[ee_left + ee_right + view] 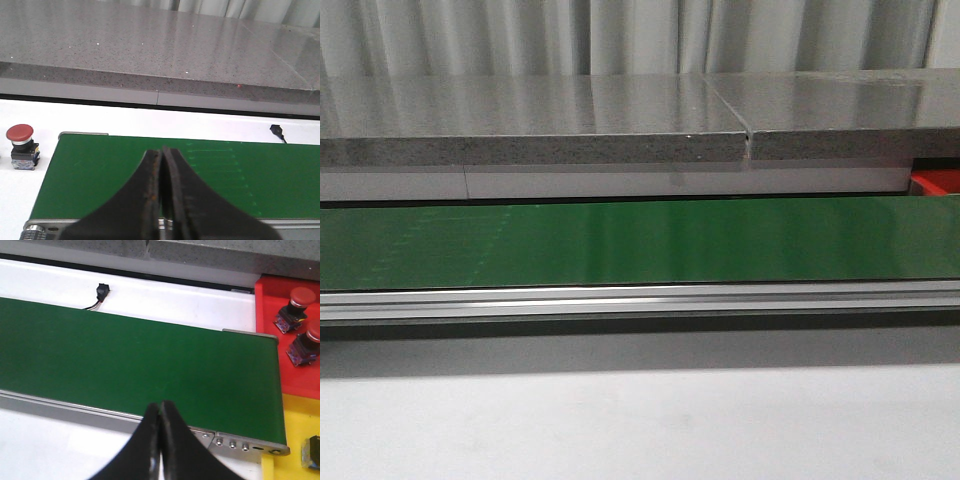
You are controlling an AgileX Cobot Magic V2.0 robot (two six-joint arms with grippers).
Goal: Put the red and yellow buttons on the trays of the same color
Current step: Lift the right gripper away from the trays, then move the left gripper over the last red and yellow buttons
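In the left wrist view a red button (21,145) on a black base stands on the white surface beside the end of the green belt (175,175). My left gripper (161,151) hangs over the belt, shut and empty. In the right wrist view two red buttons (294,307) (306,344) stand on the red tray (272,340) past the belt's end. Below it lies the yellow tray (290,440), with a dark button base (312,452) at the frame edge. My right gripper (160,405) is shut and empty above the belt's near rail. No yellow button cap shows.
The front view shows the green belt (640,240), its aluminium rail (640,300), a grey stone counter (570,125) behind, and a corner of the red tray (938,182). A small black sensor (102,291) with wires sits on the white strip beyond the belt.
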